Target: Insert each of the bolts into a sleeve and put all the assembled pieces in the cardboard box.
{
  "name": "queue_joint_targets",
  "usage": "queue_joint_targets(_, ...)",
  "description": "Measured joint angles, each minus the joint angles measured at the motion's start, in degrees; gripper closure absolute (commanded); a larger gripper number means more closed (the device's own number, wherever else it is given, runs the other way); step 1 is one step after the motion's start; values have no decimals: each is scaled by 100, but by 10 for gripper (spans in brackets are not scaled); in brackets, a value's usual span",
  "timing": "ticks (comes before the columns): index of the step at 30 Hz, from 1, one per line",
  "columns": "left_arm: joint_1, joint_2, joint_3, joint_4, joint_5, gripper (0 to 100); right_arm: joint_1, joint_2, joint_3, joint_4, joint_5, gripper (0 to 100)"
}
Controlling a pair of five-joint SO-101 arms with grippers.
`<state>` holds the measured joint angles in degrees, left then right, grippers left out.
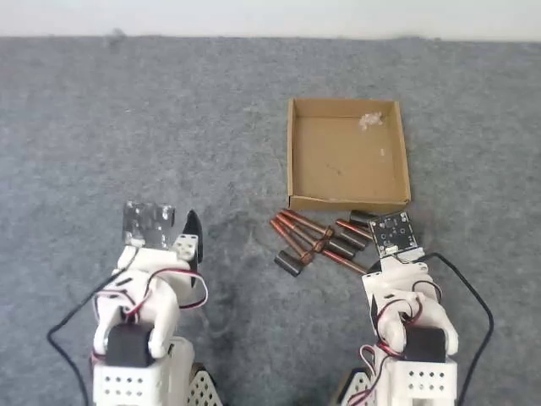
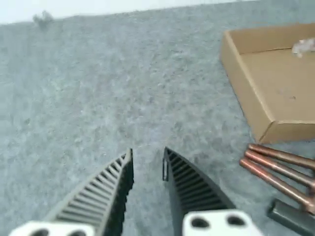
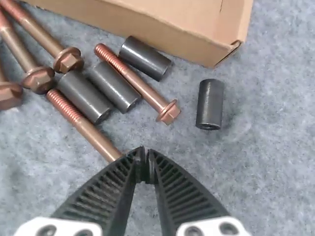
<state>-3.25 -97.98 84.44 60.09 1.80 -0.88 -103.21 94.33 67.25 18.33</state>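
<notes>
1. Nearest, the black ribbed right gripper (image 3: 145,164) is seen closed and empty, its tips set at the end of one of the copper-coloured, flange-headed metal bolts (image 3: 135,81), probably readied for a first pick.
2. Narrowly parted, the black left gripper (image 2: 147,164) is held over bare grey carpet (image 2: 98,88), apart from the parts.
3. Bolts and short dark-grey cylindrical sleeves (image 3: 210,104) are strewn loose, unassembled, one sleeve apart.
4. Farthest, the shallow brown cardboard box (image 1: 290,152) is placed just behind them, likely for short transfers; no parts are inside.

Overhead camera looks down; close wrist cameras share bolts (image 3: 134,80).
</notes>
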Motion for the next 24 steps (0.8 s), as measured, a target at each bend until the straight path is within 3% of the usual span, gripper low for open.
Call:
queue_joint_targets(8, 0, 3218, -1793, 0, 1046, 895, 0, 0, 0, 0, 0, 988)
queue_joint_targets(12, 0, 4651, -2004, -193, 1820, 895, 0, 0, 0, 0, 0, 988)
queue_joint_targets(19, -9, 5591, -1582, -1222, 1776, 897, 466, 0, 0, -246, 9, 987)
queue_joint_targets(24, -9, 5600, -1530, -1486, 1530, 896, 571, 0, -9, -255, -97, 915)
